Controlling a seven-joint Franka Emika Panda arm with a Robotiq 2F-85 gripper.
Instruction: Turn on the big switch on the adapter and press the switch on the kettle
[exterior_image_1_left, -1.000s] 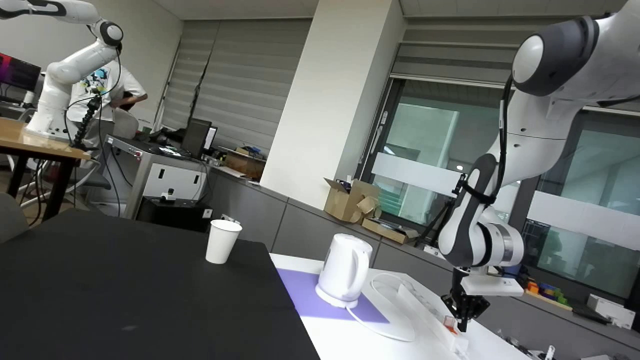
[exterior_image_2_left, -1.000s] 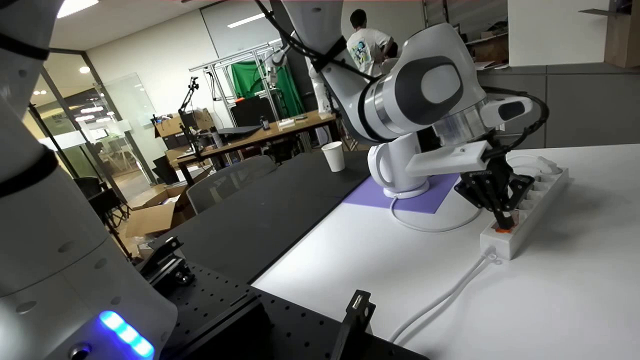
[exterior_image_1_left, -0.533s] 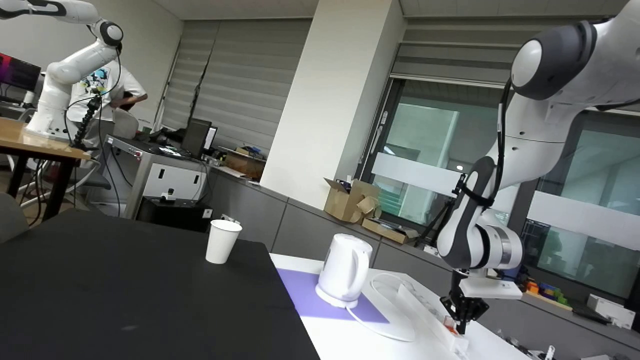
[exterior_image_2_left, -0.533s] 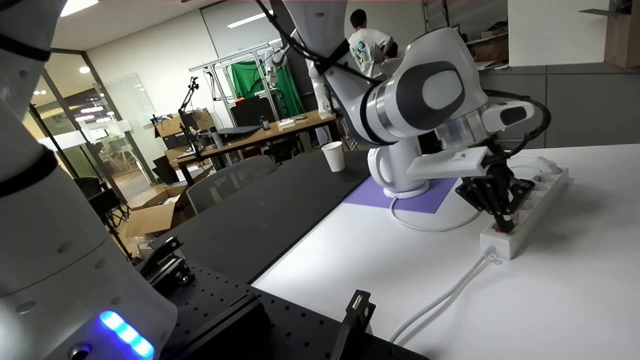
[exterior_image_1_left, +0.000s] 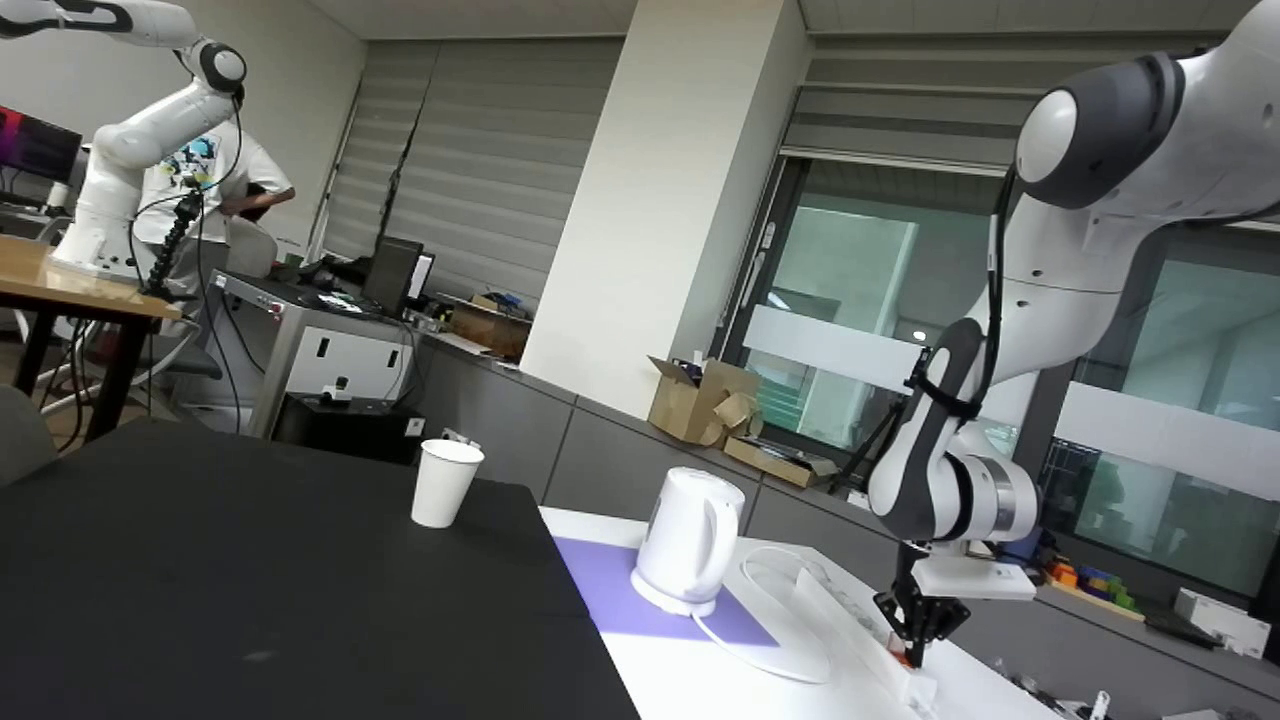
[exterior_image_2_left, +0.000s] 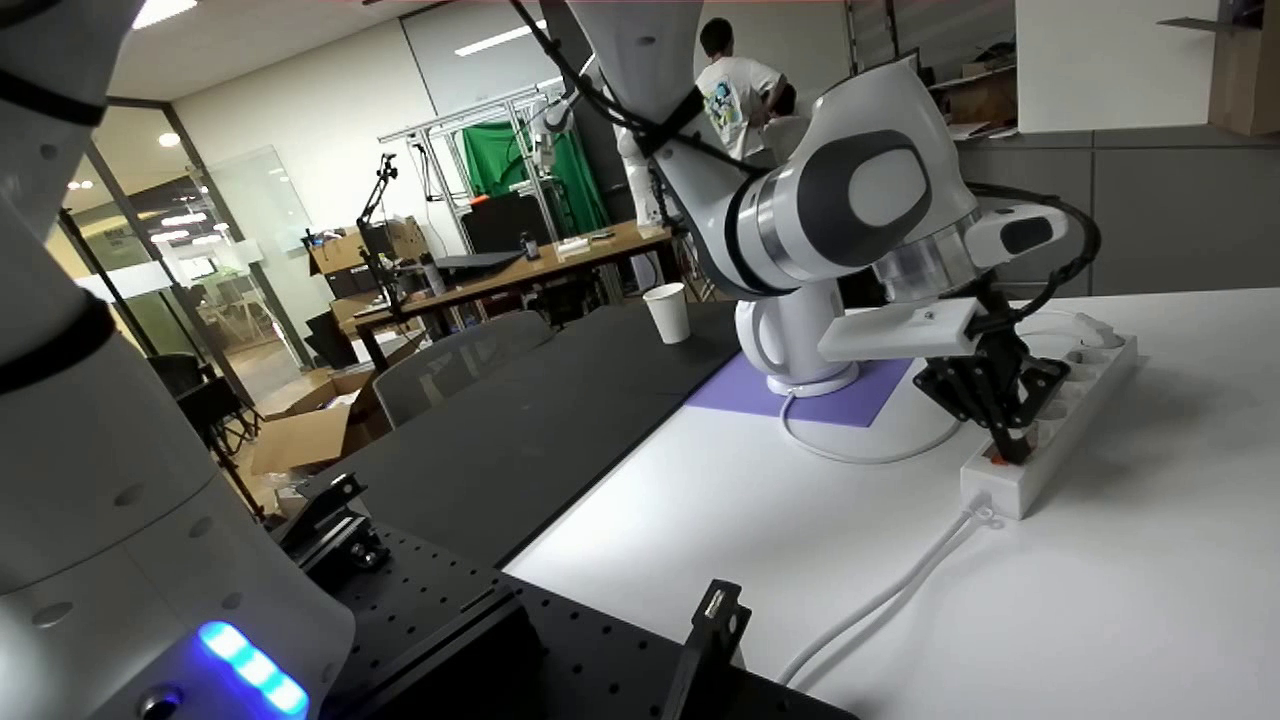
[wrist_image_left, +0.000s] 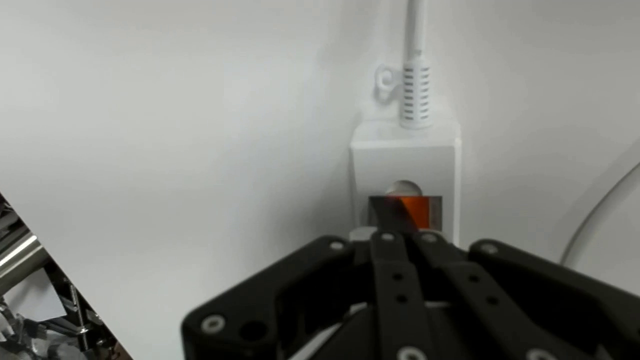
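The black two-fingered gripper (exterior_image_2_left: 1012, 453) of the white-and-grey robot arm (exterior_image_2_left: 860, 190) pointed down over the corded end of the long, low white plastic power strip (exterior_image_2_left: 1078, 402), which lay on the white tabletop (exterior_image_2_left: 740, 540). I saw its jaws pressed together, and in the wrist view the black fingertips (wrist_image_left: 392, 214) covered the left part of the orange-red switch (wrist_image_left: 419, 210) (from where I stood, I couldn't say whether they were pushing on it). The small white rounded kettle (exterior_image_1_left: 675, 535), tapering toward the top, stood upright on the purple mat (exterior_image_1_left: 598, 585) in both exterior views, well apart from the gripper; in an exterior view the arm hid part of the kettle (exterior_image_2_left: 797, 335). Its thin white cord (exterior_image_2_left: 868, 462) curved out across the white tabletop. A tapered white paper cup (exterior_image_1_left: 443, 488) stood upright on the adjoining black tabletop (exterior_image_1_left: 280, 580), and farther back was a person in a white T-shirt (exterior_image_2_left: 738, 100).
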